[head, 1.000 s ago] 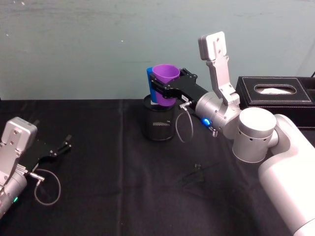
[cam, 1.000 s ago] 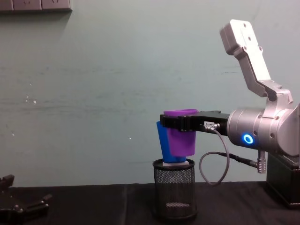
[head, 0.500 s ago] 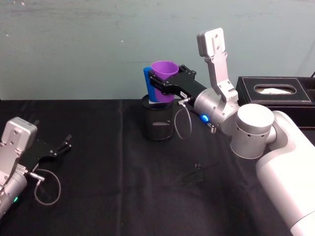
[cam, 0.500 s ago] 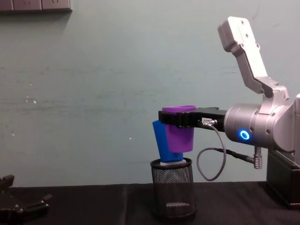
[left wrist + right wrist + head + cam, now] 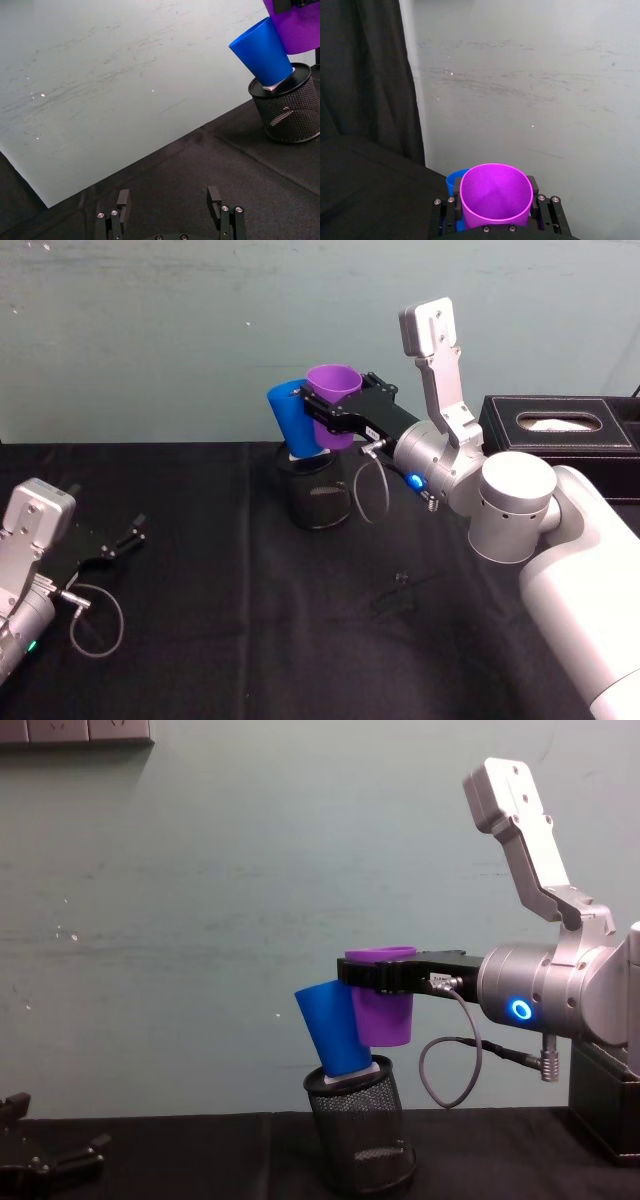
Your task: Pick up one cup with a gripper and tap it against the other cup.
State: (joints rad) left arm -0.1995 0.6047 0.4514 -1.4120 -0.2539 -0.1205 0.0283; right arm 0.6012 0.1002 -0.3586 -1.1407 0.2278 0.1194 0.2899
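Observation:
My right gripper (image 5: 338, 424) is shut on the purple cup (image 5: 333, 398) and holds it upright in the air near the back wall. The cup's left side presses against the blue cup (image 5: 292, 420). That blue cup stands right side up on a black mesh pen holder (image 5: 318, 498) and leans left. In the chest view the purple cup (image 5: 382, 1008) touches the blue cup (image 5: 332, 1032), and the mesh holder (image 5: 360, 1138) tips left with it. The right wrist view looks down into the purple cup (image 5: 495, 195), with the blue cup (image 5: 452, 181) just behind. My left gripper (image 5: 122, 541) rests open at the left.
A black tissue box (image 5: 560, 426) stands at the back right, behind my right arm. A black cloth (image 5: 250, 620) covers the table. The pale green wall (image 5: 200, 920) rises close behind the cups. The left wrist view shows my left gripper's fingers (image 5: 122, 202) spread wide.
The purple cup has pushed left into the blue cup. The blue cup has tipped over to the left and the mesh holder under it now tilts. The left arm has not moved.

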